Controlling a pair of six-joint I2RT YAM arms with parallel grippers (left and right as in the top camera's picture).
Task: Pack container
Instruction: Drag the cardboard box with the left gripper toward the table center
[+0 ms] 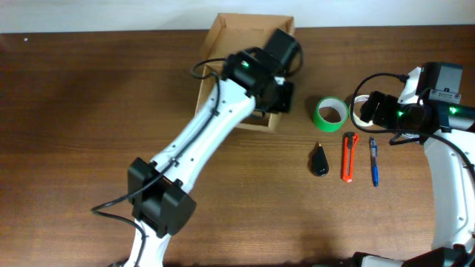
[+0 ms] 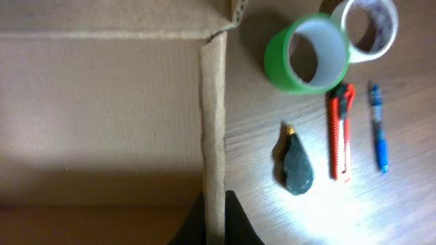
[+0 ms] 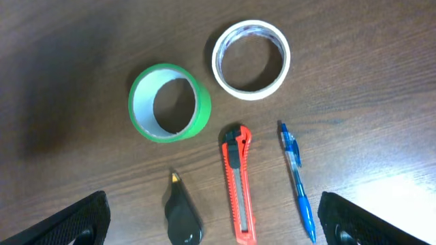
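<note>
1. Overhead view, count: one container (image 1: 237,33), two tape rolls, one cutter, one pen, one dark teardrop-shaped object and two arms, all on or over one brown wooden table (image 1: 74,111).
2. The container is a plain tan cardboard box. It is held open in the air above the far part of the table, left of the loose items. The overhead frame shows its far side.
3. The left arm covers most of the container's near right part in the overhead view, so what lies inside there cannot be judged.
4. The left pincer (image 2: 214,228) shows in the left wrist view and the overhead view. Its two dark fingers are pressed against either side of the container's right wall, pinching it. Only the tips are in the wrist frame.
5. The dark teardrop-shaped object (image 1: 320,159) has a small yellow tip. It lies to the right of the container, and I cannot tell what it is.
6. The green tape roll (image 1: 330,113) lies flat, just beyond the dark object.
7. The orange-red cutter (image 1: 349,156) lies lengthwise just right of the dark object.
8. The white tape roll (image 3: 249,60) is beside the green one. In the overhead view the right arm partly hides it.
9. The blue pen (image 1: 373,161) lies parallel to the cutter, apart from it.
10. The right pincer (image 3: 218,218) is spread wide above the items and holds nothing.
11. Any marks on the cutter and pen are too small to read.
</note>
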